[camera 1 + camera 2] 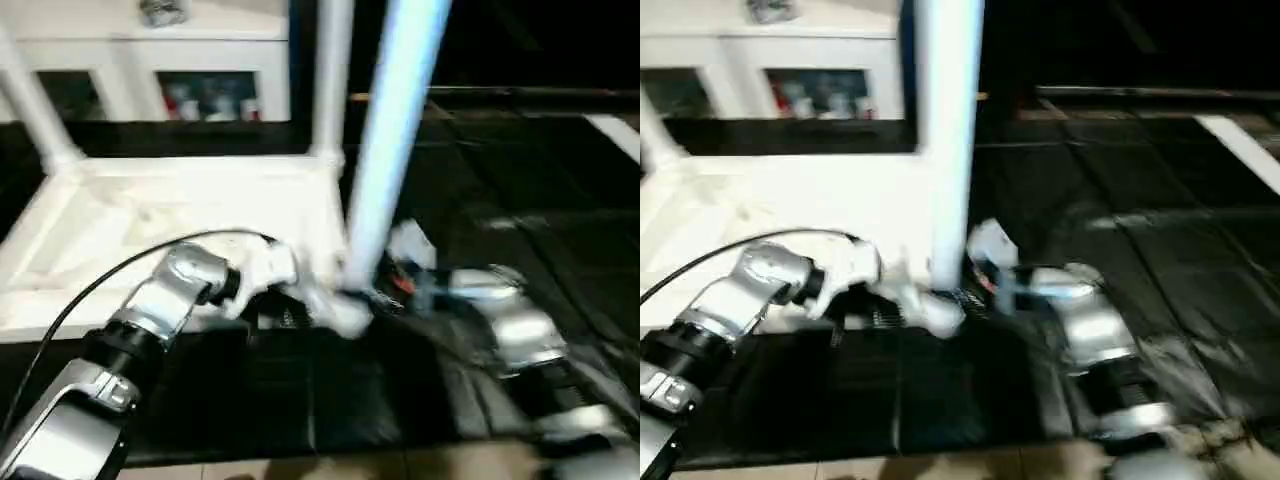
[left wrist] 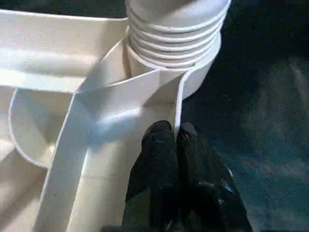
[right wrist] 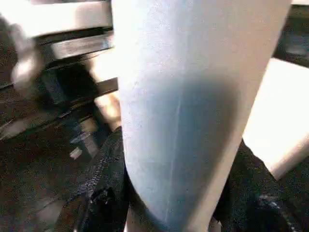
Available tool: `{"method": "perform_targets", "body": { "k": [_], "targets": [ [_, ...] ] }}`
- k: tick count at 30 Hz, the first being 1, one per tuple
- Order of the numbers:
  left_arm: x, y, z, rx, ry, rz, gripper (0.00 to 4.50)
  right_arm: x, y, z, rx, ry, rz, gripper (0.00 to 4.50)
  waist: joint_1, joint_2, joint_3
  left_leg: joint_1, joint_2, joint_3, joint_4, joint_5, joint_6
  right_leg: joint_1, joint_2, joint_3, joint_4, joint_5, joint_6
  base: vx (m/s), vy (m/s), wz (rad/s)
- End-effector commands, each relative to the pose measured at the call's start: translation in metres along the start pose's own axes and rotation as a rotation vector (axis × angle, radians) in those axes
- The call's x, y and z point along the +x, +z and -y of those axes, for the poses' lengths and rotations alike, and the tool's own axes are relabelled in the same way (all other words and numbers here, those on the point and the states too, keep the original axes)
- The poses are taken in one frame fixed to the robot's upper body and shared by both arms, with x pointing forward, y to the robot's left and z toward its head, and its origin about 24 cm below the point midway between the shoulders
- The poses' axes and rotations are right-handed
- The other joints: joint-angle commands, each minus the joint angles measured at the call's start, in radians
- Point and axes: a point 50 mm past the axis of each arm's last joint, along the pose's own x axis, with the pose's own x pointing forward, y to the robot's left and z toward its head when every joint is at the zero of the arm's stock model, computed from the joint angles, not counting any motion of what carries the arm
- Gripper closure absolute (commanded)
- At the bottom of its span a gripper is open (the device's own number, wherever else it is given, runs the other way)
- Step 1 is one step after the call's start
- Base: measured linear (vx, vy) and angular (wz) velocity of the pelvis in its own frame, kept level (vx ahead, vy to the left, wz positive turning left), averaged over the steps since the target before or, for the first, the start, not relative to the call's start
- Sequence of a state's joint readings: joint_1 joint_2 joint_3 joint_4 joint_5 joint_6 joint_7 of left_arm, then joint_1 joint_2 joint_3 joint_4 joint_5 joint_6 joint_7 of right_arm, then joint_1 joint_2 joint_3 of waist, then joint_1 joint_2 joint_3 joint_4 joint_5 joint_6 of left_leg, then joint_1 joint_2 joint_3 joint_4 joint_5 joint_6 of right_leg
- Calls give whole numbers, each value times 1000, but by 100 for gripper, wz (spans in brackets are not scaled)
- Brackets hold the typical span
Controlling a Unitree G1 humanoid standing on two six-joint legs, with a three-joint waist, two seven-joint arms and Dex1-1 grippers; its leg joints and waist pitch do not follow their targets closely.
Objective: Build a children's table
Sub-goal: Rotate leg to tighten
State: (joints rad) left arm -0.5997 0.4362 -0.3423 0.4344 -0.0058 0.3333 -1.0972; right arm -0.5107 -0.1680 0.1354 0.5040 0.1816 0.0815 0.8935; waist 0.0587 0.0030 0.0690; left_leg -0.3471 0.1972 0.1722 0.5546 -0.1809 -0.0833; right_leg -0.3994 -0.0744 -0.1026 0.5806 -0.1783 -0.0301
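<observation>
The white table top [image 1: 150, 220] lies upside down on the black mat, ribbed side up. Two white legs stand in its far corners, one on the left [image 1: 30, 110] and one on the right [image 1: 330, 80]. A third leg [image 1: 395, 130] stands tilted at the near right corner, its threaded end [image 2: 176, 34] sitting in the round socket [image 2: 205, 67]. My right gripper [image 3: 178, 193] is shut around this leg low down, a black finger [image 3: 104, 188] on each side. My left gripper [image 2: 173, 137] is shut on the top's thin rim wall [image 2: 179, 104] just beside that socket.
A white glass-door cabinet [image 1: 150, 60] stands behind the table top. The black mat [image 1: 520, 200] stretches to the right and towards me. A black cable [image 1: 90, 290] arcs over my left forearm. A strip of light floor [image 1: 300, 465] runs along the near edge.
</observation>
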Motion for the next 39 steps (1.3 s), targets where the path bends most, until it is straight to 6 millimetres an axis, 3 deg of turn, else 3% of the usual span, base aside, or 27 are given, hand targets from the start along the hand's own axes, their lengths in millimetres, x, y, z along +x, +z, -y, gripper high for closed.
{"method": "perform_targets", "body": {
  "k": [1,3,4,5,6,7,9,10,11,16,20,23,26,28,31,34,36,37,39],
  "targets": [
    [-3,16,0,-65,109,116,450,2,-39,0,141,-136,-157,260,-6,5,-33,-2,38,-26,-77,-346,3,40,-87,51,-104,-586,-88,0,0,0],
    [-3,16,2,-92,129,128,450,6,-40,2,144,-181,-159,260,-21,5,-32,-12,37,-30,-79,-357,1,44,-82,48,-99,-556,-92,0,0,0],
    [0,17,8,-128,158,145,450,13,-40,5,160,-254,-165,260,-26,-3,-33,-13,35,-30,-79,-359,6,44,-80,48,-101,-553,-89,0,0,0],
    [3,18,16,-153,177,150,450,20,-41,8,180,-327,-177,260,-37,-3,-34,-18,37,-32,-79,-337,5,45,-84,53,-90,-505,-119,0,0,0],
    [3,18,16,-153,177,150,450,20,-41,8,180,-327,-177,260,-37,-3,-34,-18,37,-32,-79,-337,5,45,-84,53,-90,-505,-119,0,0,0],
    [5,19,21,-163,191,152,450,23,-41,9,184,-360,-185,260,-46,-13,-37,-10,34,-25,-73,-331,17,38,-80,57,-95,-477,-129,0,0,0],
    [14,25,35,-189,214,163,450,33,-41,9,195,-401,-200,260,-49,-23,-38,-11,34,-21,-70,-306,30,38,-81,60,-90,-450,-147,0,0,0],
    [14,25,35,-190,215,164,450,33,-41,9,196,-402,-200,260,-49,-17,-37,-12,33,-20,-69,-281,40,39,-80,60,-89,-424,-156,0,0,0],
    [18,28,39,-199,222,174,450,37,-40,8,199,-409,-206,260,-51,-26,-40,-10,35,-17,-66,-266,48,37,-78,63,-85,-397,-161,0,0,0],
    [18,27,36,-200,277,155,450,42,-40,6,198,-398,-213,260,-48,-24,-44,-13,35,-14,-63,-199,64,44,-75,62,-70,-268,-197,0,0,0],
    [15,28,34,-200,301,147,450,44,-41,5,195,-401,-218,260,-47,-21,-43,-12,35,-13,-63,-200,62,46,-75,62,-70,-271,-200,0,0,0],
    [14,27,32,-191,318,134,450,43,-42,6,212,-394,-206,260,-47,-17,-41,-9,35,-14,-64,-233,50,44,-75,62,-76,-323,-187,0,0,0],
    [13,26,29,-177,325,127,450,43,-40,8,227,-383,-188,187,-46,-14,-44,-9,35,-14,-63,-235,44,45,-74,63,-76,-320,-183,0,0,0],
    [12,25,28,-172,326,124,450,42,-39,8,229,-378,-181,181,-40,-11,-47,-4,37,-11,-60,-222,47,43,-73,64,-75,-283,-197,0,0,0],
    [10,22,22,-138,333,103,450,40,-36,10,207,-363,-157,144,-30,-9,-53,-5,37,-9,-56,-145,59,49,-69,64,-57,-151,-232,0,0,0],
    [9,21,21,-135,333,100,450,38,-36,11,203,-355,-150,109,-19,-9,-57,-6,38,-6,-52,-103,66,55,-70,66,-47,-82,-253,0,0,0],
    [9,20,19,-132,333,99,450,37,-35,11,198,-348,-143,95,-17,-8,-56,-5,38,-5,-51,-97,66,54,-69,65,-47,-68,-258,0,0,0],
    [7,17,15,-104,329,84,450,30,-35,11,178,-307,-118,87,-12,-2,-54,-6,36,-4,-49,-107,69,56,-67,65,-49,-64,-257,0,0,0],
    [5,15,11,-77,323,72,450,24,-34,10,164,-272,-99,65,-8,-3,-54,-4,35,-3,-50,-125,70,58,-66,65,-51,-82,-246,0,0,0]
  ]
}}
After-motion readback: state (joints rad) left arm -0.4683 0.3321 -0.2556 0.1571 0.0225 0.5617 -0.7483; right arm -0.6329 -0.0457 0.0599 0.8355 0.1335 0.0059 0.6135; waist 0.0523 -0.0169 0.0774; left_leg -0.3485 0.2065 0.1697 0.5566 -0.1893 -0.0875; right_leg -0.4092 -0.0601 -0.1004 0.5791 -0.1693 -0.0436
